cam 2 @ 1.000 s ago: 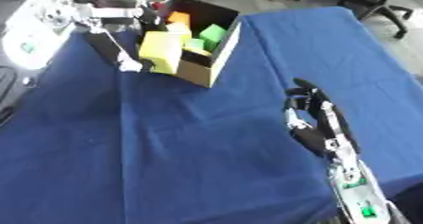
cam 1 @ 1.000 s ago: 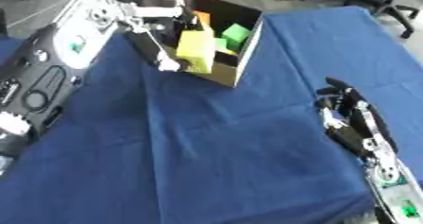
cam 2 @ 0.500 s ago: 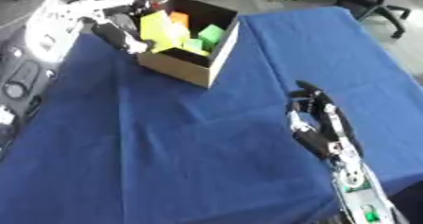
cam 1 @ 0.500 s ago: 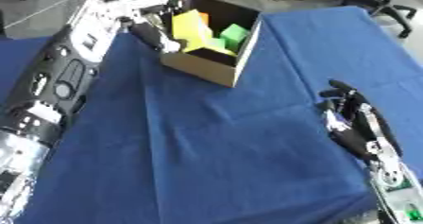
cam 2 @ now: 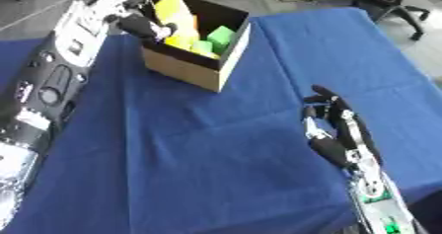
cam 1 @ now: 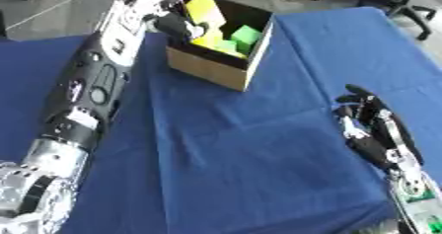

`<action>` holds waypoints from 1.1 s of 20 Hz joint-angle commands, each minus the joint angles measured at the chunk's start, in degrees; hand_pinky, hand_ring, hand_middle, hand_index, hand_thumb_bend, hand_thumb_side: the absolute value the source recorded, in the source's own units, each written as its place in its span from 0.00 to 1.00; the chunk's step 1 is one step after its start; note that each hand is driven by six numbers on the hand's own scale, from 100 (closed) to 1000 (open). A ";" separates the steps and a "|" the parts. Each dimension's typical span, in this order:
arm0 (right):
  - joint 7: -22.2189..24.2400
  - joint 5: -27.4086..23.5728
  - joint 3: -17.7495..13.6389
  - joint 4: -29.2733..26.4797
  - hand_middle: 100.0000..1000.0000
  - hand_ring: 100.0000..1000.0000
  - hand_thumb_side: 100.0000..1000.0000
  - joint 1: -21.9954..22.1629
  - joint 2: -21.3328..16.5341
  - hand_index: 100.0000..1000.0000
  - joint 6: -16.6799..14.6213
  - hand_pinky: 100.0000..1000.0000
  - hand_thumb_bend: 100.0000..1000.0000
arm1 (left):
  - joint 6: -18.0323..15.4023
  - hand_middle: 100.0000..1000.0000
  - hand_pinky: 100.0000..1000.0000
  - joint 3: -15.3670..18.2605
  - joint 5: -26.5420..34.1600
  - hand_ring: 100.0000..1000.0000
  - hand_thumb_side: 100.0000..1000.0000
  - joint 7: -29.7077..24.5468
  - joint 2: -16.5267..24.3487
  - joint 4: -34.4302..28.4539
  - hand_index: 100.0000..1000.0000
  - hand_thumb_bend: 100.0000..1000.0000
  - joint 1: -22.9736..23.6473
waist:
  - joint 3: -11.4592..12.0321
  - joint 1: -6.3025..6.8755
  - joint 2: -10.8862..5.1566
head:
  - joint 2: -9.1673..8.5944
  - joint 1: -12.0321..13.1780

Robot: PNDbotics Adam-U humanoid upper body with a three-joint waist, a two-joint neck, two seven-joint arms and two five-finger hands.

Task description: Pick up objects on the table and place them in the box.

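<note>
inside one box: two green blocks (visible)

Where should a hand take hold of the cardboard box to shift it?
Probably on the tall side walls of the cardboard box, coming from above across its open top. Its near corner points toward the robot, so those walls run diagonally across the blue cloth.

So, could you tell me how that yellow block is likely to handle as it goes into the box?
The yellow block looks flat-faced, so probably rigid and unlikely to roll. Tilted in the left hand over the box, it may settle leaning.
</note>
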 commanded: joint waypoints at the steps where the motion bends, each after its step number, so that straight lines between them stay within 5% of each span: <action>1: 0.21 -0.15 -0.12 -0.87 0.66 0.61 0.23 -0.68 -0.51 0.88 -0.14 0.70 0.00 | 3.16 0.51 0.69 -0.84 -3.12 0.53 0.07 3.03 -0.85 -1.65 0.75 0.00 -1.27 | -0.12 -0.32 -0.82 | -0.79 0.18; 11: 0.19 -0.10 -0.05 -0.95 0.66 0.61 0.23 -0.75 -0.42 0.88 -0.02 0.70 0.00 | 12.77 0.58 0.71 -4.24 -13.20 0.58 0.07 13.11 -5.03 -0.27 0.82 0.00 -0.49 | -0.38 -0.25 -0.70 | -0.82 0.30; 22: 0.17 0.03 -0.03 -0.97 0.66 0.61 0.23 -0.81 -0.37 0.88 0.04 0.70 0.00 | 11.68 0.64 0.74 -4.74 -14.45 0.64 0.10 24.43 -6.54 6.07 0.86 0.00 0.12 | -0.47 -0.26 -0.70 | -0.92 0.35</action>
